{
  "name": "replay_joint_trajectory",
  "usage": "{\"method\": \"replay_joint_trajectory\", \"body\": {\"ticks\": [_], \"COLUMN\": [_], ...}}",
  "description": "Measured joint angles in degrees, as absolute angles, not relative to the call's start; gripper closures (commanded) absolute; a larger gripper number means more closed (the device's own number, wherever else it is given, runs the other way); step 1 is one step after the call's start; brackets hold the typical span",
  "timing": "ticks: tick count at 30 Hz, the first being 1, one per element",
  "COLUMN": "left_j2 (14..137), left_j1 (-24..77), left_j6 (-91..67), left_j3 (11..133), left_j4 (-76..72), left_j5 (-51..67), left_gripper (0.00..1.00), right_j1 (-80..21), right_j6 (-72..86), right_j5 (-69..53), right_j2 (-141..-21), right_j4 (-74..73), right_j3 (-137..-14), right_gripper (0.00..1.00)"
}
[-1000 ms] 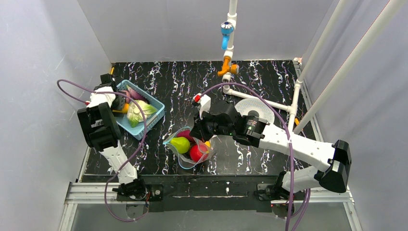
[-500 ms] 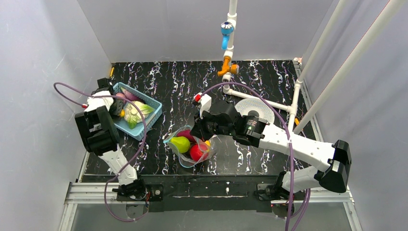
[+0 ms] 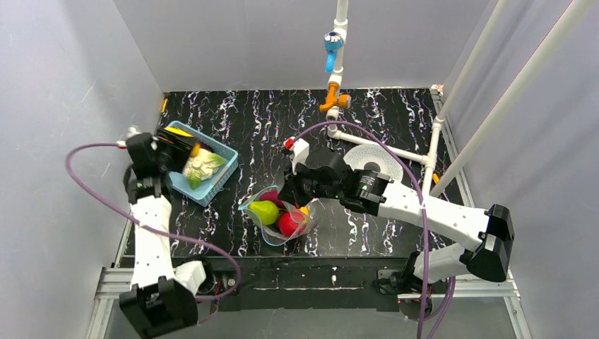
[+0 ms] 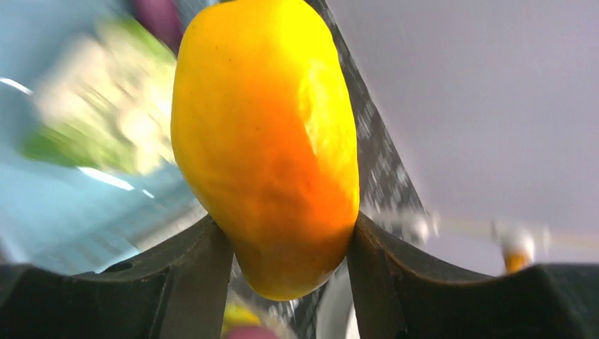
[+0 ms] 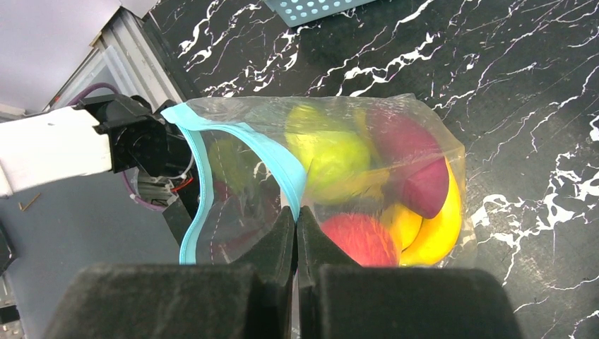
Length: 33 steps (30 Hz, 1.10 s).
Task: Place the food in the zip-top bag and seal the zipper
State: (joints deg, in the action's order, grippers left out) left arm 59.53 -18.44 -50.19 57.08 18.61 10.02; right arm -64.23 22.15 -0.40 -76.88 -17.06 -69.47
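The left pincer [image 4: 286, 236] is now lifting a yellow-orange piece [image 4: 268, 141] out of the blue basket [image 3: 220, 176], squeezing it from both sides. A moment ago it was digging low in the basket, and now the arm is rising up. So one more food is getting ready to go to the bag.

The zip-top bag [image 3: 272, 233] is lying in the middle of the counter [image 3: 282, 120], at about 4 o'clock from the basket. The pear [image 3: 265, 211] and apple [image 3: 288, 224] are sitting inside it. The right pincer [image 5: 297, 222] is pinching its teal edge [image 5: 282, 166] tight, as before, holding the mouth open.
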Motion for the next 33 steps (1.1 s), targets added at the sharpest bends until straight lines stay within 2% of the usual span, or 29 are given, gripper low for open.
{"method": "replay_joint_trajectory", "body": {"ticks": [4,10,16,20,25,29,33], "left_j2": [52.29,44.66,35.42,35.46,36.25,38.20,43.77], "left_j1": [-9.19,7.68,13.93,17.76,29.30,37.32,43.44], "left_j6": [-51.64,-51.57,-51.92,-52.60,-52.62,-52.23,-51.59], "left_j3": [47.90,47.24,47.48,48.62,47.99,47.66,47.90], "left_j4": [15.86,14.94,15.35,16.05,19.44,20.82,21.74], "left_j5": [20.53,28.25,32.86,37.04,34.59,27.88,19.84], "left_gripper": [0.80,0.82,0.83,0.83,0.84,0.82,0.70], "right_j1": [-63.75,-60.31,-56.42,-54.65,-53.17,-52.12,-51.70], "right_j6": [22.61,25.41,28.95,30.72,31.79,32.21,32.18], "right_j5": [-0.23,-1.67,-5.37,-7.94,-10.37,-11.81,-12.21], "right_j2": [-77.36,-77.36,-77.67,-79.20,-81.14,-81.95,-82.19], "right_j4": [-17.50,-18.83,-18.83,-18.48,-18.28,-18.22,-18.24], "right_j3": [-69.65,-69.73,-69.73,-69.73,-69.73,-69.76,-69.78], "right_gripper": [0.99,0.99,0.99,0.99,0.99,0.99,0.99]}}
